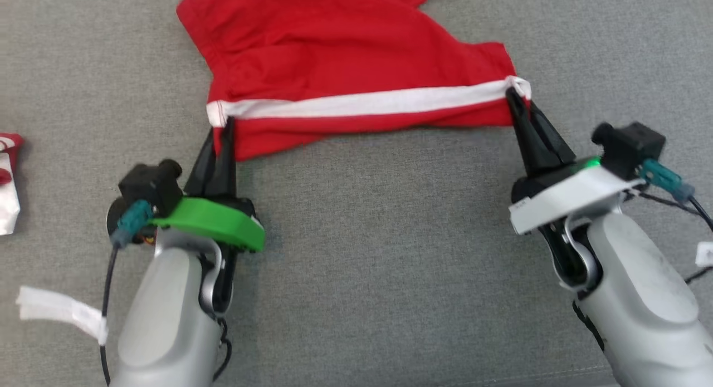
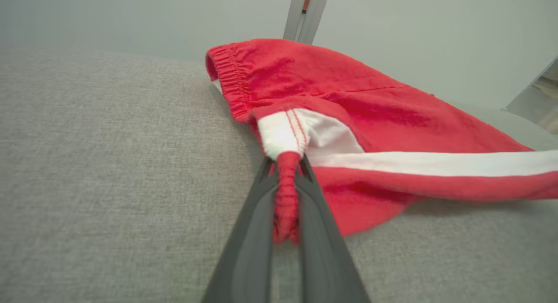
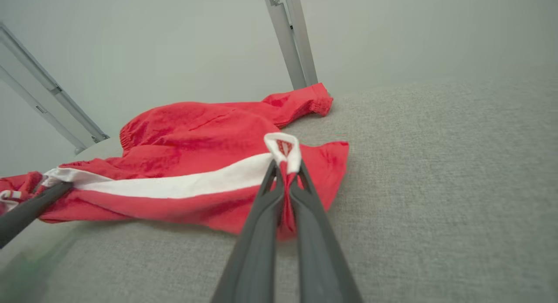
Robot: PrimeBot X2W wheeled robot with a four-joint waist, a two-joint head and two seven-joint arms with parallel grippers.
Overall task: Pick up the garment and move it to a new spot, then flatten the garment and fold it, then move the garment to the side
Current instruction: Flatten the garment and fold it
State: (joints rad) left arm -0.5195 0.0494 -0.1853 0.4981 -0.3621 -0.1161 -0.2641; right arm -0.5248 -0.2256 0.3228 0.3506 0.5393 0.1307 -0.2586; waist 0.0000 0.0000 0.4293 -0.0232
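The garment [image 1: 345,58], red with a white stripe [image 1: 367,103], lies spread on the far middle of the tabletop [image 1: 379,236], and its top edge runs out of the head view. The left pincer [image 1: 223,132] is clamped on the stripe's left end. In the left wrist view that pincer [image 2: 285,163] has a red fold of hem pinched between its fingers. The right pincer [image 1: 515,97] is closed on the stripe's right end, where the white band bunches into a small loop [image 3: 283,146] above its tips. The stripe runs nearly straight between the two grips. The garment's near edge hangs just clear of the tabletop, throwing a shadow under it.

At the tabletop's left edge lies a red and white cloth [image 1: 8,175], cut off by the frame and well apart from the garment. A white strip [image 1: 61,312] hangs off the cable beside the left arm, and a small white tag [image 1: 704,253] shows by the right arm's cables.

The tabletop is covered in grey woven cloth, with a faint seam across it below the garment. Beyond it, the wrist views show a pale plain wall [image 2: 109,15] and slim metal posts [image 3: 290,37], one rising behind the garment and another slanting at the side [image 3: 43,89].
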